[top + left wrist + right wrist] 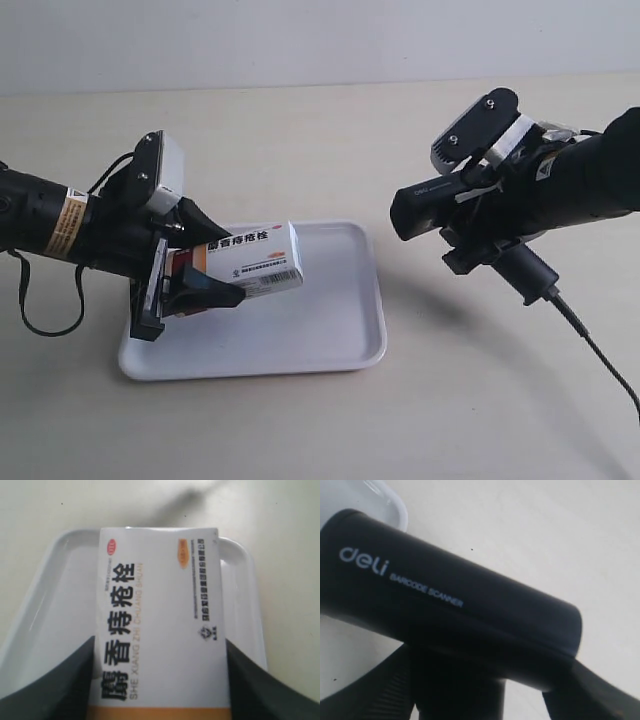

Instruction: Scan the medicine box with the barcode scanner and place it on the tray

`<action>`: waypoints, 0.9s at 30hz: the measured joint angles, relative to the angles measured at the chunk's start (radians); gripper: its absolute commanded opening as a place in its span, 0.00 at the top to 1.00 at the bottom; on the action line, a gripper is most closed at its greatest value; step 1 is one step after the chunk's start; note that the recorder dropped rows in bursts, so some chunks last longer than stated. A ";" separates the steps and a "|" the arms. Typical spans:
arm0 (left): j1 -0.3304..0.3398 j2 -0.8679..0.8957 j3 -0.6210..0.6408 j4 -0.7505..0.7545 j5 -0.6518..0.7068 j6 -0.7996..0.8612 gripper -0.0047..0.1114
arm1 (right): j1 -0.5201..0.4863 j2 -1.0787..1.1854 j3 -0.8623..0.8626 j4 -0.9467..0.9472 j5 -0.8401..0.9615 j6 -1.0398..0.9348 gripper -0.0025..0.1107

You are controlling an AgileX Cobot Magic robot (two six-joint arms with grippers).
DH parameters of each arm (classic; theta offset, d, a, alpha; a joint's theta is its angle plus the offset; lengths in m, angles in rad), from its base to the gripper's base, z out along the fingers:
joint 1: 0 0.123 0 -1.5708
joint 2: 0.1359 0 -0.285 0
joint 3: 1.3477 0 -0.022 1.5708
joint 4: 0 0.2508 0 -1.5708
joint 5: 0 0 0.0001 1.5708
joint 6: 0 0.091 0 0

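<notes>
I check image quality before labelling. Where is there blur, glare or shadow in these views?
Left wrist view: medicine box text slightly soft, fingers blurred. Right wrist view: barcode scanner fills the frame, lettering readable, edges soft. Exterior view: sharp; soft shadow on the table, faint glare on the tray.

Beige table (300,140); white tray (330,340) flat on it.

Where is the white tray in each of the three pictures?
Exterior view: the tray lies on the table, under the medicine box at lower centre.
Left wrist view: its rim shows behind and on both sides of the box.
Right wrist view: only a corner shows, beyond the barcode scanner.
Shared landmark: the tray's rounded rim.
</notes>
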 measured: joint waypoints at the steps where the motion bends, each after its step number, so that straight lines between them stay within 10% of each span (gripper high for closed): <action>1: 0.000 0.000 0.000 -0.002 0.000 0.000 0.96 | 0.009 0.000 0.000 0.000 -0.001 0.003 0.98; 27: 0.000 0.002 -0.005 -0.024 -0.002 -0.083 0.96 | 0.027 0.009 0.000 0.025 -0.072 0.007 0.98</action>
